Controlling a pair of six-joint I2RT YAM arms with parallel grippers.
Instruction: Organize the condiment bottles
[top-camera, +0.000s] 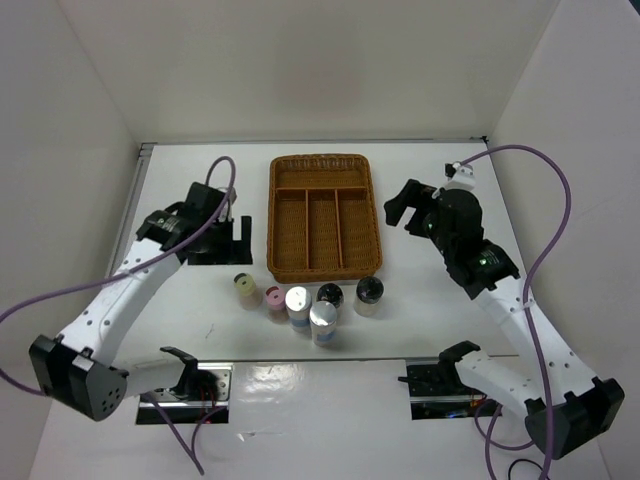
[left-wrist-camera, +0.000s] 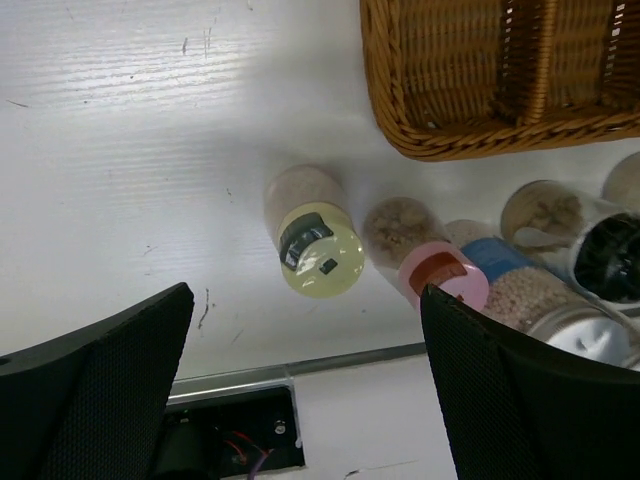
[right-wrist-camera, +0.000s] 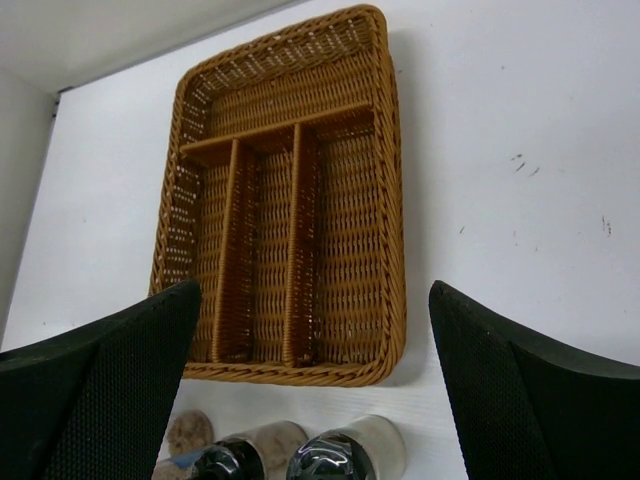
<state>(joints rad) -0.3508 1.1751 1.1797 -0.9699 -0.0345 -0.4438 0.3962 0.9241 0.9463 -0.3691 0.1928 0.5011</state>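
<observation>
Six small shaker jars stand on the white table in front of the wicker tray (top-camera: 276, 245): pale yellow cap (top-camera: 243, 285), pink cap (top-camera: 275, 297), white cap (top-camera: 297, 299), silver cap (top-camera: 323, 315), and two black caps (top-camera: 329, 294) (top-camera: 369, 290). My left gripper (top-camera: 232, 231) is open and empty, left of the tray. In the left wrist view the yellow jar (left-wrist-camera: 318, 248) and the pink jar (left-wrist-camera: 440, 278) stand between its fingers (left-wrist-camera: 95, 380). My right gripper (top-camera: 397, 212) is open and empty, right of the tray. Its view shows the tray (right-wrist-camera: 392, 240) and the two black-capped jars (right-wrist-camera: 340, 458) (right-wrist-camera: 240, 460).
The tray has one crosswise compartment at the far end and three long ones, all empty. White walls enclose the table on the left, back and right. Purple cables loop beside both arms. A metal strip (top-camera: 300, 362) runs along the near edge by the arm bases.
</observation>
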